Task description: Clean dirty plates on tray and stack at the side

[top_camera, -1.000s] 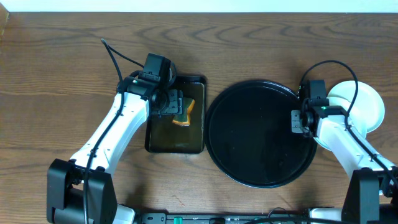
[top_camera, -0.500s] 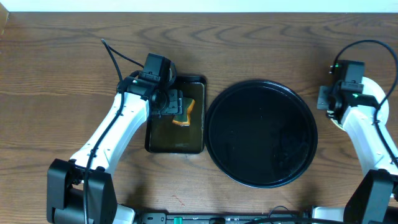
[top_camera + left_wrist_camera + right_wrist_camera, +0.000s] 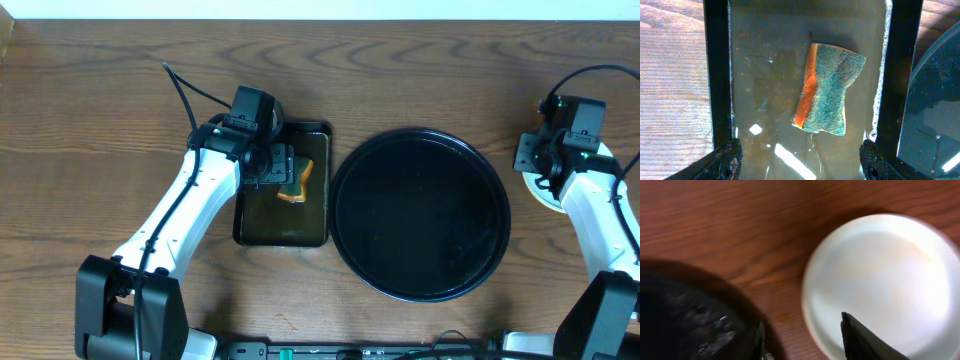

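The left gripper (image 3: 799, 165) is hanging spread open and empty, unmoved, over the small rectangular black tray of murky water (image 3: 715, 75), where the orange-and-green sponge (image 3: 827, 90) is soaking. The large round glossy black tray (image 3: 420, 215) is lying bare. The right gripper (image 3: 532, 158) is swinging from that tray's 3 o'clock rim out over the pale round shallow plates (image 3: 880, 280) on the wood there, with only the top one showing. Its fingers are opening. The stacking is probably finishing.

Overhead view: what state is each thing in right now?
Round tray: empty, no plates on it.
Rectangular tray: filled with murky water.
Sponge: lying in that water, not held.
Plate: on the table beside the round tray, looks clean.
Left gripper: open, above the rectangular tray.
Right gripper: open, holding nothing.
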Available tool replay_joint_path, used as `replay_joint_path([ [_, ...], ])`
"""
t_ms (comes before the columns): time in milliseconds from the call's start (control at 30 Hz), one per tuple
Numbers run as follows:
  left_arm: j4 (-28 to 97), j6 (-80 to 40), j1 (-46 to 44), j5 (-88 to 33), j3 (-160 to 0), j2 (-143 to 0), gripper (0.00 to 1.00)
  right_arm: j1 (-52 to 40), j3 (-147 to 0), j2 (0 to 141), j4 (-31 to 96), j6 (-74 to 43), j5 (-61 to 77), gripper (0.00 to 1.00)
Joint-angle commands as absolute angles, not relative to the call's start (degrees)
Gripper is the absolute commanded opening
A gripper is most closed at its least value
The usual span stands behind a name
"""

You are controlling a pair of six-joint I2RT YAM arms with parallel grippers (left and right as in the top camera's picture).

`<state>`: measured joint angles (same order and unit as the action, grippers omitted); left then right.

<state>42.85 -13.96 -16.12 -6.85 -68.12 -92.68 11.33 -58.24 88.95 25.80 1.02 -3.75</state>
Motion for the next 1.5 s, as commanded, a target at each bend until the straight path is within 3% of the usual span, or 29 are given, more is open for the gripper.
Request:
replay_joint_path([
  [0, 42.85, -14.26, -15.84, -5.91, -69.12, -92.47, 0.76, 11.03, -59.16, 89.27, 27.81, 1.37, 6.94, 0.56],
  [100, 42.89, -14.22, -15.84, -5.82, -69.12, -92.47, 0.76, 10.46, -59.16, 89.27, 31.03, 1.39, 14.85, 0.63],
  [167, 43.18, -14.26, -15.81, -3.68, -69.12, -92.47, 0.76, 9.87, -59.16, 89.25, 32.53, 1.39, 16.38, 0.81],
  [200, 43.33, -14.28, -15.75, -2.15, -69.12, -92.47, 0.76, 9.34, -59.16, 89.25, 33.17, 1.41, 16.14, 0.96],
  [233, 43.46, -14.28, -15.62, -1.63, -69.14, -92.44, 0.76, 8.80, -59.16, 89.25, 33.69, 1.41, 15.92, 0.99],
  [633, 48.47, -14.28, -7.66, -1.69, -69.25, -90.04, 0.76, -0.73, -59.18, 85.60, 41.91, -1.26, 8.82, 0.99],
  [967, 55.35, -14.06, -7.40, -2.04, -69.23, -86.41, 0.76, -1.15, -59.16, 76.60, 46.83, -1.72, 10.74, 0.99],
  [1167, 57.54, -14.04, -9.02, -1.87, -66.85, -75.29, 0.76, -1.21, -58.22, 69.58, 48.77, -2.92, 8.38, 0.99],
  [1467, 49.43, -14.09, -10.11, -1.87, -52.93, -45.65, 0.77, -3.44, -47.35, 50.72, 45.43, -2.96, 8.38, 0.99],
])
